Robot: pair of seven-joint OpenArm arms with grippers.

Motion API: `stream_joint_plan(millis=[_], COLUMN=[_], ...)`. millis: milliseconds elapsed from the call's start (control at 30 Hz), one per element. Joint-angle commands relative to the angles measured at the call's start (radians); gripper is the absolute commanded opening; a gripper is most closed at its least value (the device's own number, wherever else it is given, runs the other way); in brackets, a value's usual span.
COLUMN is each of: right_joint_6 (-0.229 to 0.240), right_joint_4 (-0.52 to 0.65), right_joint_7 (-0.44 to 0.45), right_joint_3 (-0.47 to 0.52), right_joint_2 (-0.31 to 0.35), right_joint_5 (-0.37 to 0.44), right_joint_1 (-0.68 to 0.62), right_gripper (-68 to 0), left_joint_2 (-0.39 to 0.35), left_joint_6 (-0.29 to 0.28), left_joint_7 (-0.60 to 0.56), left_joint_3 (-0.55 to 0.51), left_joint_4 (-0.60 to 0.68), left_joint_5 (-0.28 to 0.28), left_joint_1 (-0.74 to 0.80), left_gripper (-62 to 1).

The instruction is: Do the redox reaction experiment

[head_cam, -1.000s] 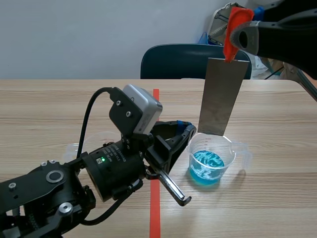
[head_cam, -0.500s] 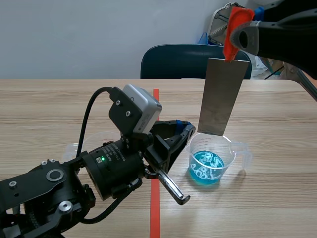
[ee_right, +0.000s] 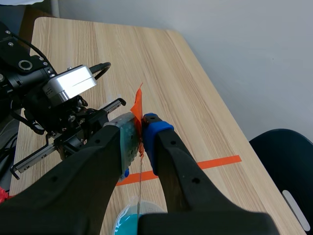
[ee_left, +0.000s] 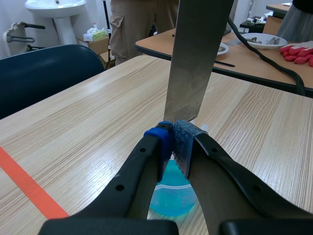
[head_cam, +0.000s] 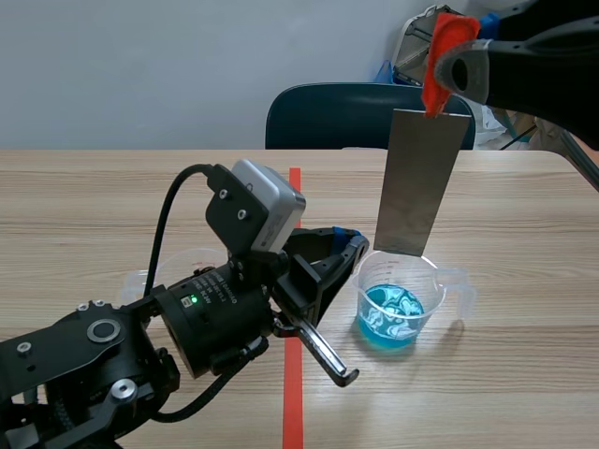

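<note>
No displacement of either arm is noted across the last second; only the swirl in the blue liquid [head_cam: 390, 313] is altered. The metal plate [head_cam: 419, 182] is suspended over the beaker [head_cam: 440, 281] on the tabletop [head_cam: 524, 234], clear of the liquid, pinched by its orange tab in the right gripper [ee_right: 142, 132] jaws. The left gripper [ee_left: 173, 139] jaws are pressed together at the beaker's rim; immersion is judged pending.

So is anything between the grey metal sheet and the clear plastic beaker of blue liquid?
Nothing visible. The grey metal sheet hangs from the right gripper over the clear plastic beaker; the left gripper sits at its rim, beside the path.
</note>
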Motion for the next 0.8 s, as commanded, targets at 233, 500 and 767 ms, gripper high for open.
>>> stream_joint_plan(millis=[233,500,767], right_joint_6=[0.007,0.007,0.007], right_joint_4=[0.002,0.002,0.002], right_joint_7=[0.019,0.019,0.019], right_joint_3=[0.022,0.022,0.022], right_joint_2=[0.008,0.008,0.008], right_joint_5=[0.014,0.014,0.014], right_joint_1=[0.012,0.012,0.012], right_gripper=[-66.9,-66.9,-66.9], left_joint_2=[0.005,-0.040,-0.101], left_joint_6=[0.001,-0.001,-0.001], left_joint_7=[-0.016,-0.043,-0.146], left_joint_3=[0.006,0.005,-0.005], left_joint_4=[0.018,0.018,0.019], left_joint_5=[-0.006,-0.006,0.074], left_joint_1=[-0.005,0.004,0.032], left_gripper=[-59.0,-47.8,1.4])
